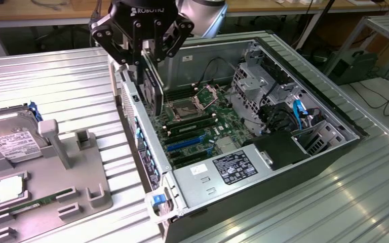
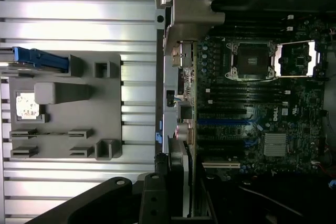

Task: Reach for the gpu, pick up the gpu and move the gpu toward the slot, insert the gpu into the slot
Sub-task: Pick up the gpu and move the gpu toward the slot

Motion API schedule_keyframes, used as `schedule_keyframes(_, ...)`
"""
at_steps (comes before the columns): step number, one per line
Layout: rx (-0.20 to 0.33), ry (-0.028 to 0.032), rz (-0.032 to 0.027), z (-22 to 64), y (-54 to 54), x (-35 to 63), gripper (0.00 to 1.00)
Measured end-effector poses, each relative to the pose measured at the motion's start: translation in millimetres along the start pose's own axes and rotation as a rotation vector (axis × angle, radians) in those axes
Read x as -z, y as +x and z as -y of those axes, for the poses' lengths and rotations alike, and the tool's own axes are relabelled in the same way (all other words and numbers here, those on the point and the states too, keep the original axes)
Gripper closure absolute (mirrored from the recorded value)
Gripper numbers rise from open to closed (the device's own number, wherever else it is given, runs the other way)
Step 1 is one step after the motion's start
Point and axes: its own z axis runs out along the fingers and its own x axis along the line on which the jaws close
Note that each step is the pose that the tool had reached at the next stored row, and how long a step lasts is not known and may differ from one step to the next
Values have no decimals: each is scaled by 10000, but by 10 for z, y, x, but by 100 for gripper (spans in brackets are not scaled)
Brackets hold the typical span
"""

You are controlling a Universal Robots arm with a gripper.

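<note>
The robot's black claw (image 1: 148, 56) (image 2: 181, 205) is clamped on the thin flat dark card with a silver metal end (image 1: 154, 88) (image 2: 184, 182), holding it standing on its edge over the open black computer box (image 1: 208, 187). The card hangs by the box's wall on the exterior view's left, and it looks like it sits a little above the green board (image 1: 225, 124), though its bottom edge is hard to see. The long blue slot (image 1: 184, 143) (image 2: 223, 121) lies apart from the card.

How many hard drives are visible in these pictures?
1. The hard drive sits on the grey fixture at the exterior view's left, outside the computer case. Others may be hidden in its bays.
</note>
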Motion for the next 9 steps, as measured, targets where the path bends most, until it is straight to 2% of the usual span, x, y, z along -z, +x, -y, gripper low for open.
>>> schedule_keyframes(6,1,0,0,1,-67,-1,72)
schedule_keyframes(9,0,1,0,3,-141,-1,72)
